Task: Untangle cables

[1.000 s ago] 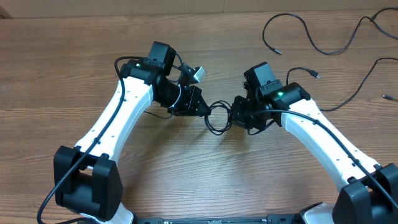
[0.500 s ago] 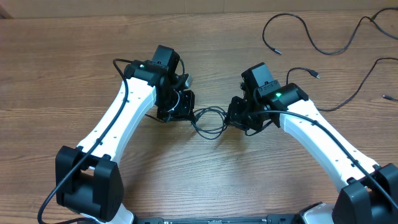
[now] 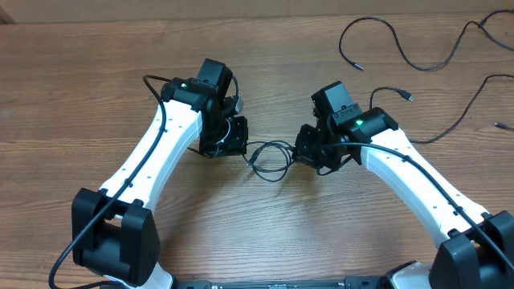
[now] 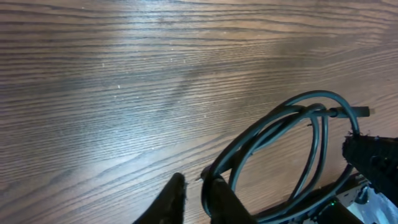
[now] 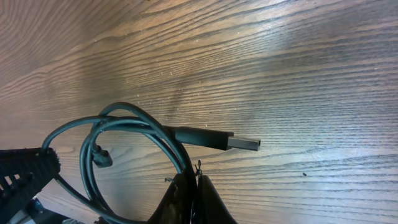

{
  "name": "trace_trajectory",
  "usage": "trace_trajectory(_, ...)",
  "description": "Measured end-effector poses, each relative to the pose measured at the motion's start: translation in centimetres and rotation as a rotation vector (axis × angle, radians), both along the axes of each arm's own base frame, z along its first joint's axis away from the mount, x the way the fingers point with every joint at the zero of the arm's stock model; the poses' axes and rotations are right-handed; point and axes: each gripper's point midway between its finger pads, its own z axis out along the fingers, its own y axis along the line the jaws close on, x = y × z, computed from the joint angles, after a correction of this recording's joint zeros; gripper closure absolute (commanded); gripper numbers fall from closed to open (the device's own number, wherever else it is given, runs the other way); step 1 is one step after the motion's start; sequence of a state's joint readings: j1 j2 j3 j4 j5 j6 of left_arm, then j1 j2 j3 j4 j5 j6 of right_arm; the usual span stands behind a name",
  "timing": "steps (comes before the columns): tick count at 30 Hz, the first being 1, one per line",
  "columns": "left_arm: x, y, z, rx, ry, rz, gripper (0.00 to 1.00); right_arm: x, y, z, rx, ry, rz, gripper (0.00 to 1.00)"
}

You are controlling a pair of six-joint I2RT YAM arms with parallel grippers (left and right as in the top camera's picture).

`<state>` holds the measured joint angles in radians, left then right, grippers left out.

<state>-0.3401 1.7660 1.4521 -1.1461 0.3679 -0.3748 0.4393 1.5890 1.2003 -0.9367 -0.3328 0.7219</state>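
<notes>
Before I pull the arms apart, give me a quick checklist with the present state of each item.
1. Is the right gripper shut on the coiled cable: ok.
2. Is the left gripper holding it: not ok; its jaws stand slightly apart, with the table showing between them.
3. Does the coil sit between both grippers: ok.
4. Is the plug out of the loops: ok.
5. Are the loose cables clear of the right arm: cannot tell; one runs close to it.

Overhead: high, slanting down, wide. Wrist views: low, close, facing each other, sharing cables.
</notes>
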Motion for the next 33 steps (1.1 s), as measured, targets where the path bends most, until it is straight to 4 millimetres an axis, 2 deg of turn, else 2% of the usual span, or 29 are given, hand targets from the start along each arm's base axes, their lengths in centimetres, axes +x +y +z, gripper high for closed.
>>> trace_trajectory(4,0.0,-0.2,0.1,-0.017,0.0,-0.01,0.82,0.0,0.1,0.1,0.008,-0.001,0.001,0.96)
trace_trajectory(7,-0.2,-0.7,0.4,-0.056,-0.002,-0.046,0.74,0.2,0.2,0.2,0.015,-0.007,0.0,0.96)
trace_trajectory(10,-0.5,-1.4,0.8,-0.116,-0.008,-0.098,0.59,0.4,0.2,0.2,0.022,-0.012,-0.003,0.96)
trace_trajectory(12,-0.7,-2.0,1.2,-0.164,-0.02,-0.151,0.36,0.4,0.2,0.2,0.024,-0.012,-0.004,0.96)
trace_trajectory(13,-0.8,-2.2,1.4,-0.179,-0.024,-0.167,0.28,0.4,0.2,0.3,0.024,-0.011,-0.003,0.96)
trace_trajectory(17,-0.6,-2.3,1.4,-0.185,-0.036,-0.18,0.26,0.4,0.2,0.3,0.025,-0.012,-0.003,0.96)
trace_trajectory(19,-0.4,-1.8,1.1,-0.15,-0.03,-0.146,0.2,0.4,0.2,0.3,0.025,-0.011,-0.003,0.96)
trace_trajectory(21,-0.2,-1.7,1.1,-0.141,-0.029,-0.121,0.07,0.4,0.2,0.3,0.025,-0.012,-0.003,0.96)
trace_trajectory(24,-0.1,-2.3,1.4,-0.177,-0.037,-0.133,0.01,0.5,0.1,0.2,0.017,-0.013,-0.006,0.96)
trace_trajectory(33,-0.9,-5.1,3.7,-0.397,-0.073,-0.265,0.01,0.7,-1.0,-0.3,-0.045,-0.023,-0.032,0.96)
